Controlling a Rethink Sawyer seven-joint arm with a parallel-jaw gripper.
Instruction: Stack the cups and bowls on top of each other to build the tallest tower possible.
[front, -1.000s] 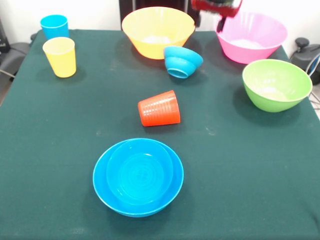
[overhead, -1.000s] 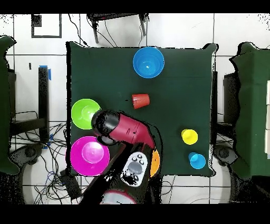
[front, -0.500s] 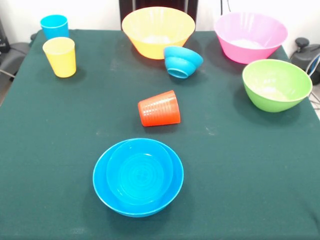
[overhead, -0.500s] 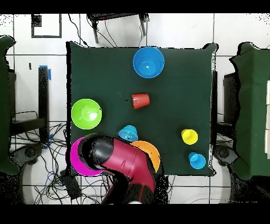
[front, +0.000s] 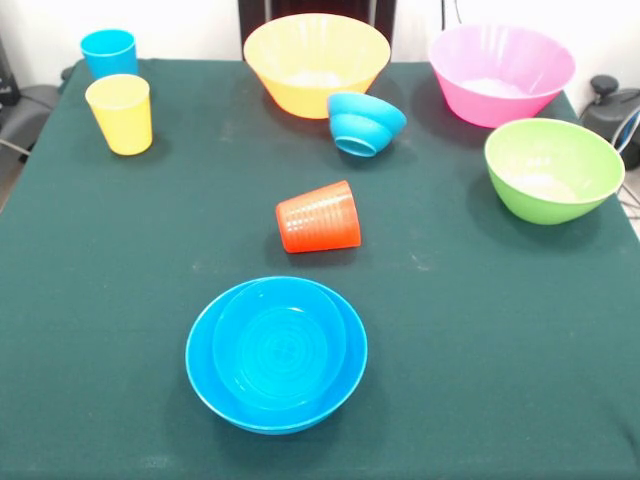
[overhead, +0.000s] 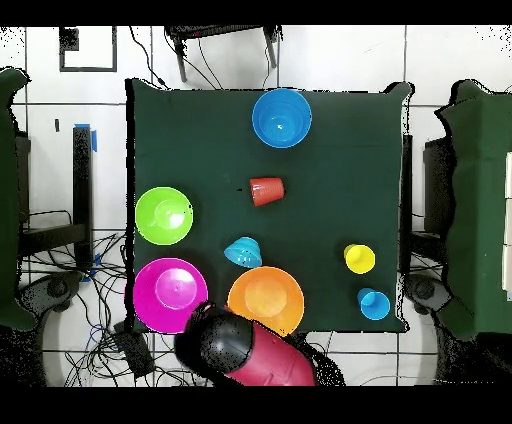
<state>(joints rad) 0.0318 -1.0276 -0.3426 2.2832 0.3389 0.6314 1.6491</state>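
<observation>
A smaller blue bowl (front: 279, 340) sits nested in a medium blue bowl (front: 205, 380) at the table's near middle; this pair also shows in the overhead view (overhead: 281, 117). No pink-over-blue tower shows. The orange-red ribbed cup (front: 319, 216) lies on its side at mid-table. A ridged small blue bowl (front: 364, 122) leans tilted by the yellow-orange bowl (front: 316, 62). The pink bowl (front: 500, 73) and green bowl (front: 553, 168) stand at the right. The yellow cup (front: 120, 113) and sky blue cup (front: 108, 52) stand upright at the far left. The gripper is hidden.
The red and black arm (overhead: 245, 352) is drawn back past the table's base-side edge, close to the pink bowl (overhead: 170, 295) and the yellow-orange bowl (overhead: 265, 300). Dark green cloth covers the table (front: 480, 330).
The arm has pulled back off the table toward its base, uncovering the small blue and yellow-orange bowls in the overhead view. The gripper left the front view's top edge. No object moved.
</observation>
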